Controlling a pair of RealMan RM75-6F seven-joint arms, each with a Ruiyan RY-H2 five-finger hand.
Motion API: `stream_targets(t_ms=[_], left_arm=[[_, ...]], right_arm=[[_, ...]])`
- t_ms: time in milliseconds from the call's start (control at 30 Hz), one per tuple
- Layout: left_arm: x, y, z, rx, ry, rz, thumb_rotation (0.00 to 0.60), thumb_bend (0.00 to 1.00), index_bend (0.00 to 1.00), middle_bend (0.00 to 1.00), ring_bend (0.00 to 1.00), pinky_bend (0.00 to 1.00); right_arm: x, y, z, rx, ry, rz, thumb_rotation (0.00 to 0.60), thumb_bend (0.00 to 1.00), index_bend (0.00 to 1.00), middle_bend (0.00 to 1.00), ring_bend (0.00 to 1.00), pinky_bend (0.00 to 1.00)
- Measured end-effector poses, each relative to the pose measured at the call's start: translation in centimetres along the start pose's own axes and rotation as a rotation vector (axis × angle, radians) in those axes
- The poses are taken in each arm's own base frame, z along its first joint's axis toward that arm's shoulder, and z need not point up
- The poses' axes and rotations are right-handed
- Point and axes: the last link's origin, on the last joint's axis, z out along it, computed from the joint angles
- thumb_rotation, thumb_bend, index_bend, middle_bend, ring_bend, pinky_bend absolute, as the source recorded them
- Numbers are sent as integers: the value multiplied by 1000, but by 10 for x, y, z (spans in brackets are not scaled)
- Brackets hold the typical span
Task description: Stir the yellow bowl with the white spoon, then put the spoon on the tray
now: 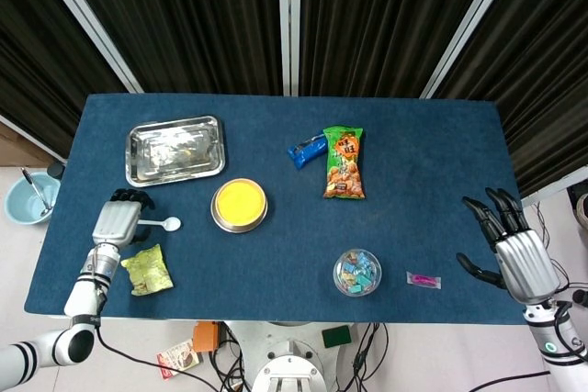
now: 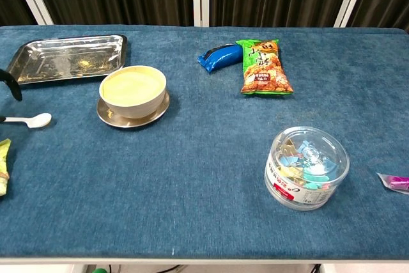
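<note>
The white spoon (image 1: 163, 223) lies flat on the blue desk (image 1: 413, 162), its bowl end pointing toward the yellow bowl (image 1: 240, 205) and its handle running under the left hand (image 1: 117, 222). That hand sits over the handle end with fingers curled downward; whether they actually pinch the handle cannot be told. The steel tray (image 1: 175, 150) rests just beyond, up the desk. Far across, the right hand (image 1: 513, 249) hovers at the desk's edge, fingers spread, holding nothing.
</note>
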Motion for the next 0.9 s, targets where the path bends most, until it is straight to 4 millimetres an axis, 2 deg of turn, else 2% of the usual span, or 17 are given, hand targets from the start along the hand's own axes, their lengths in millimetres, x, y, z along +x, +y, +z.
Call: stream_targets(t_ms=[367,900], left_arm=[[-19,-2,7,-2,-6,-7,600,353,444,249,145,122],[-23,-6,9,2,16,-19,600,361,475,258,145,121]], right_arm=[[-1,-1,0,-12,-1,1,600,210,34,168,0,61],[-2,0,1,-21,-4,6,600,198,34,171,0,61]])
